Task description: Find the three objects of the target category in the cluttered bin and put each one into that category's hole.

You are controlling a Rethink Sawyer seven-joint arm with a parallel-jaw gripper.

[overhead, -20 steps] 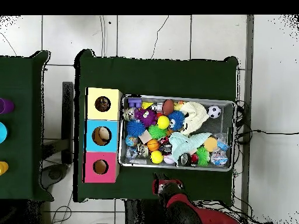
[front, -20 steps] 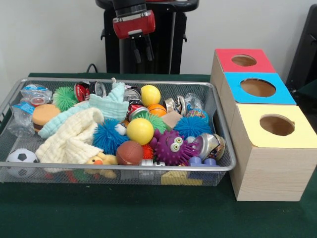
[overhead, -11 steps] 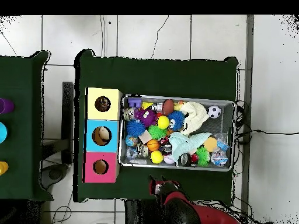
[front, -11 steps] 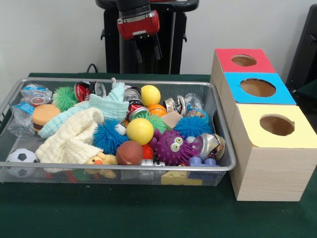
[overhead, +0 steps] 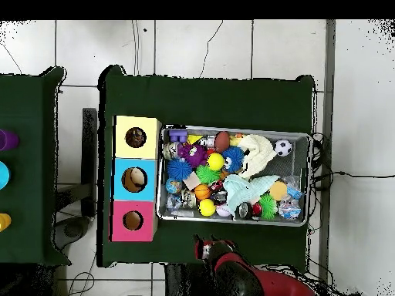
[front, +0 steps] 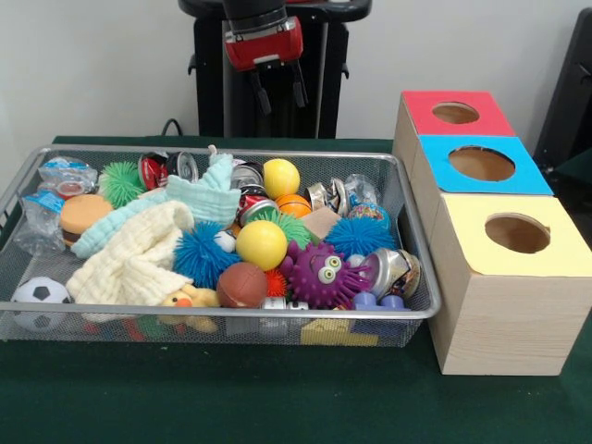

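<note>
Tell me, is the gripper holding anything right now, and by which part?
Nothing is held. The gripper hangs open and empty just beyond the far edge of the mesh bin, clear of the toys.

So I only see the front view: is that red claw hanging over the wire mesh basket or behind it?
Observer: From overhead, the red gripper is outside the wire mesh bin, above the green tablecloth on the robot's side.
Operator: Anything inside the boxes?
Observer: Something pale brown shows down the hole of the blue-topped wooden box; I cannot tell what.
Operator: Anything else nearby?
Observer: A second green-covered table stands beyond the boxes.
</note>
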